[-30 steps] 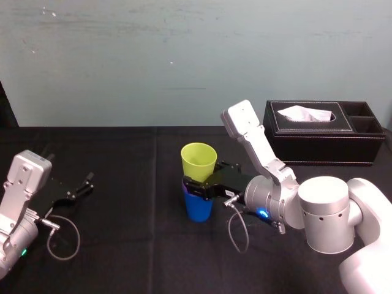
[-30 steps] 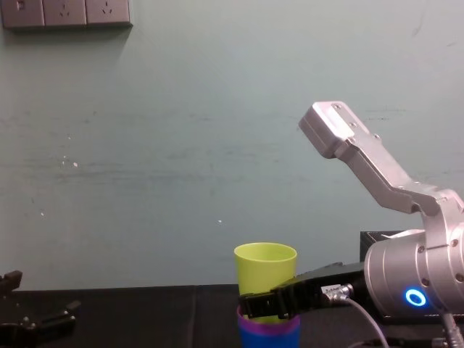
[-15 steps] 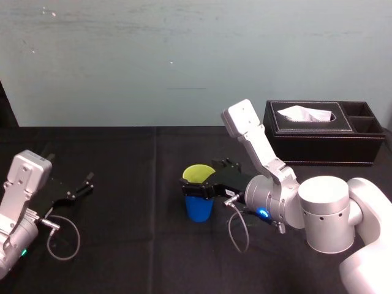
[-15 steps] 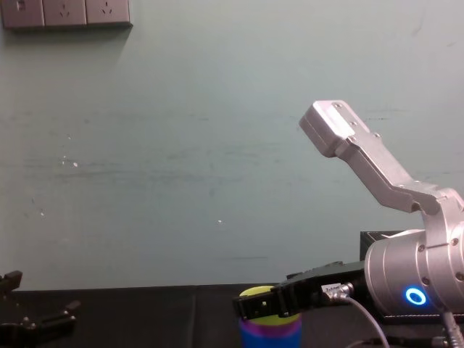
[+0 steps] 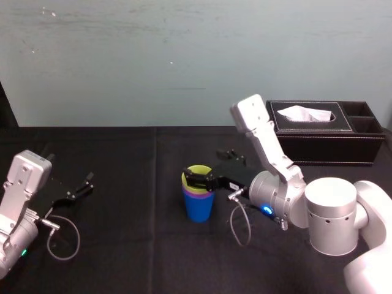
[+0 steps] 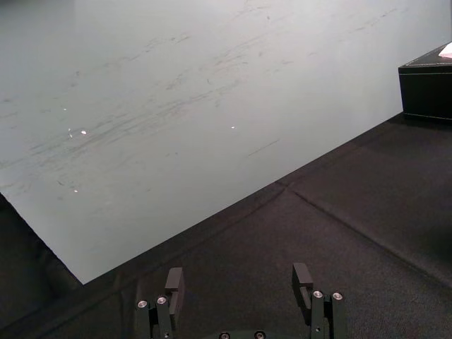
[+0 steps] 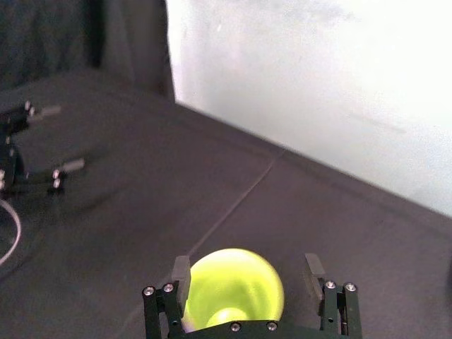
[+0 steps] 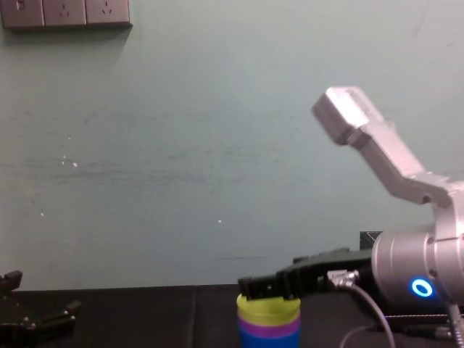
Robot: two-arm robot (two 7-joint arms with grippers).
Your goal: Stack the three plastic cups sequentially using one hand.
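Right wrist view: the right gripper [image 7: 247, 272] holds its jaws spread, one to each side of the yellow-green cup [image 7: 232, 288], not pinching it. That cup sits nested in the purple cup [image 5: 197, 193], which sits inside the blue cup [image 5: 198, 208], upright near the middle of the table [image 5: 122, 245]. The left gripper [image 6: 239, 281], jaws spread, lies near the table's left edge. A tissue box [image 5: 318, 144] stands at the far right corner.
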